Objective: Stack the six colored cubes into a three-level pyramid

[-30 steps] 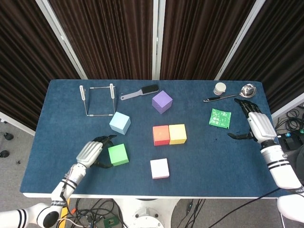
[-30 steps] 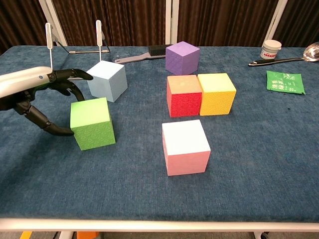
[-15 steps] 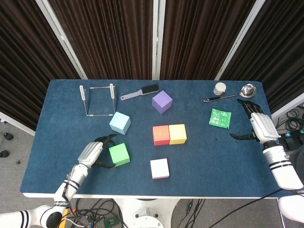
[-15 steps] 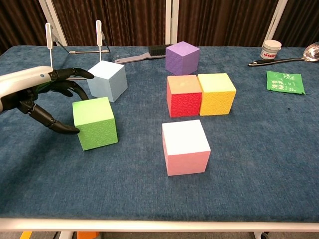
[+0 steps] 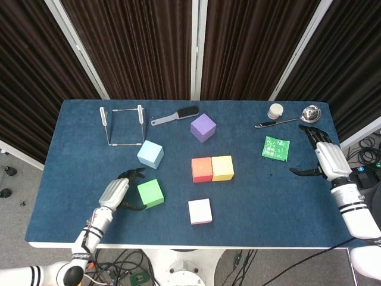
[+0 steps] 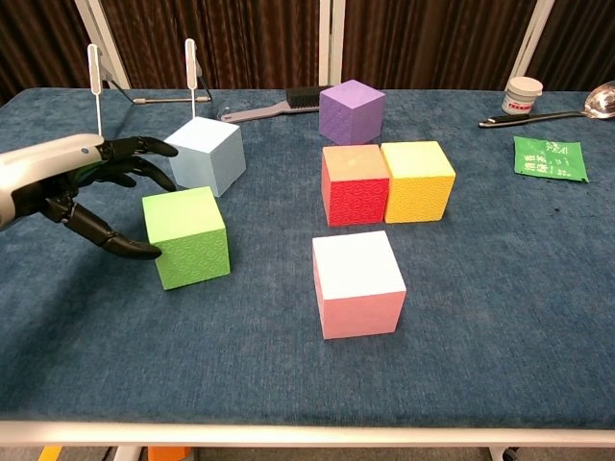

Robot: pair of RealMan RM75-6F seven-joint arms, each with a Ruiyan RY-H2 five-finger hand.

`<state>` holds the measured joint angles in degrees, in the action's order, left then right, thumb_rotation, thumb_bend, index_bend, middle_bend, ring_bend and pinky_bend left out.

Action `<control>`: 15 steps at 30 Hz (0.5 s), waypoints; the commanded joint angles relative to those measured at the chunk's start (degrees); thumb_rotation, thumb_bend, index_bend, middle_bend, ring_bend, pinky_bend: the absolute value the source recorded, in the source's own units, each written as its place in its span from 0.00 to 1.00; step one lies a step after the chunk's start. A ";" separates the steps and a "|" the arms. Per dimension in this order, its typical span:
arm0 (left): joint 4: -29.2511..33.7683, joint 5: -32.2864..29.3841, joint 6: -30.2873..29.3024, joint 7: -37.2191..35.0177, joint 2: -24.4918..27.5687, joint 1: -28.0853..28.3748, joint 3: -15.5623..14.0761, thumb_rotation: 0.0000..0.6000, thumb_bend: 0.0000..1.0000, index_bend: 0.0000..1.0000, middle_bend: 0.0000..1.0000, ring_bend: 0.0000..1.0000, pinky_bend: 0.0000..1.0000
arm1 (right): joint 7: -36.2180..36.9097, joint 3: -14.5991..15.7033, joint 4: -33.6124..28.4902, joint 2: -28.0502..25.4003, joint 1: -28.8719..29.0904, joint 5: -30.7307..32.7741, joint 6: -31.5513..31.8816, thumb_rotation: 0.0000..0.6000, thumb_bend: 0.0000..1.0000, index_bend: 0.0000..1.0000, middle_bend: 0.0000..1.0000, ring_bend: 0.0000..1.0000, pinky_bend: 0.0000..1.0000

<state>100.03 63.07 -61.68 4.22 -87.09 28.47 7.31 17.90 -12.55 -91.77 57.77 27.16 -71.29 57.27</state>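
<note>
Nudged rightward toward the red and yellow pair, the green foam cube [image 6: 188, 237] sits against the left hand [image 6: 82, 187], whose spread fingers push without gripping.

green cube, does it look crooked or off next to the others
Slightly. The green cube sits twisted on the table, its faces at an angle to the squarely paired red cube and yellow cube. The left hand touches its side. No damage shows.

Robot lab/test cell: dark pleated curtains [image 5: 137, 47] on white frame posts [image 5: 195, 47] behind a blue felt-covered desk [image 5: 77, 155], loose cables [image 5: 119, 265] on grey floor below, staged props like the coloured cubes [image 6: 387, 181].
</note>
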 commanded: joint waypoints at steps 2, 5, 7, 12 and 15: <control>2.25 -1.99 -1.19 2.10 -0.87 -0.15 0.40 1.00 0.02 0.10 0.22 0.06 0.10 | 0.52 0.08 0.29 0.10 -0.11 -0.17 -0.11 1.00 0.00 0.00 0.08 0.00 0.00; 3.21 -2.92 -1.26 3.23 -1.16 -0.15 0.15 1.00 0.02 0.10 0.22 0.06 0.10 | 1.01 0.23 0.49 0.18 -0.13 -0.47 -0.36 1.00 0.00 0.00 0.08 0.00 0.00; 3.31 -3.57 -1.59 3.69 -1.31 -0.23 0.29 1.00 0.02 0.10 0.22 0.06 0.10 | 1.22 0.33 0.69 0.23 -0.17 -0.61 -0.46 1.00 0.00 0.00 0.08 0.00 0.00; 3.80 -4.66 -2.37 4.18 -1.50 -0.52 0.68 1.00 0.02 0.10 0.22 0.06 0.10 | 1.55 0.30 0.80 0.13 -0.23 -0.71 -0.50 1.00 0.00 0.00 0.08 0.00 0.00; 3.24 -4.93 -3.44 5.38 -2.60 -0.53 0.83 1.00 0.02 0.10 0.22 0.06 0.10 | 1.68 0.27 0.70 0.10 -0.26 -0.80 -0.46 1.00 0.00 0.00 0.08 0.00 0.00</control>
<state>103.52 58.29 -64.86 9.23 -89.31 27.95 8.06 19.57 -12.28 -91.08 57.87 26.90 -72.10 56.81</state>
